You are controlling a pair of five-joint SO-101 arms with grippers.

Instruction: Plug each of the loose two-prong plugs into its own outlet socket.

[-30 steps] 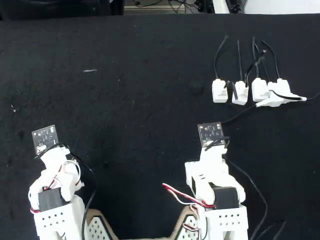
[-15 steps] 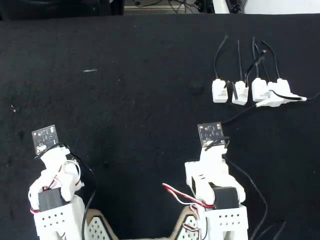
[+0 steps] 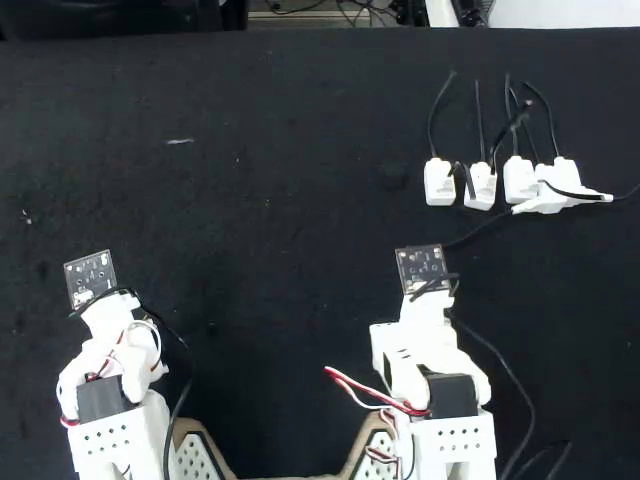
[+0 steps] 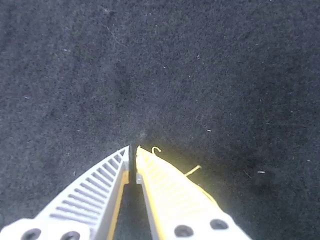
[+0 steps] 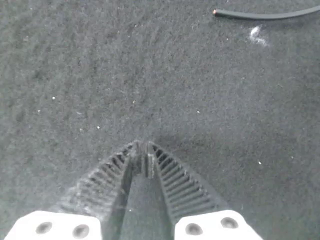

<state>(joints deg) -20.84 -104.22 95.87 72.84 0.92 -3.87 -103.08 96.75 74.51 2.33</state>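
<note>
1. The left end effector [image 4: 134, 150] is clenched: its white finger and its yellow finger meet at the tips with nothing between them. It points down at the black felt of the desk [image 4: 200, 75].
2. A short yellow thread [image 4: 192, 171] lies on the felt just beside the yellow finger.
3. The right end effector [image 5: 144, 146] is also clenched and grasps nothing. Its two dark ribbed fingers touch at the tips over bare felt.
4. Ahead of the right end effector, well apart from it, lies a thin black cable [image 5: 260, 16] with a reddish tip. A small white fleck [image 5: 256, 34] sits near that cable.
5. In the high view both arms are folded back near their bases, the left arm [image 3: 105, 350] and the right arm [image 3: 425, 345] side by side.
6. The white plugs and sockets [image 3: 480, 185] lie in a short row ahead of the right end effector and off to its right, well apart from it. They are farther from the left end effector, across the desk on its right.
7. Black cords [image 3: 478, 110] run from the row away from the arms.
8. A slimmer white piece [image 3: 545, 204] lies tilted against the row's outer end. Whether any plug sits in a socket cannot be told.
</note>
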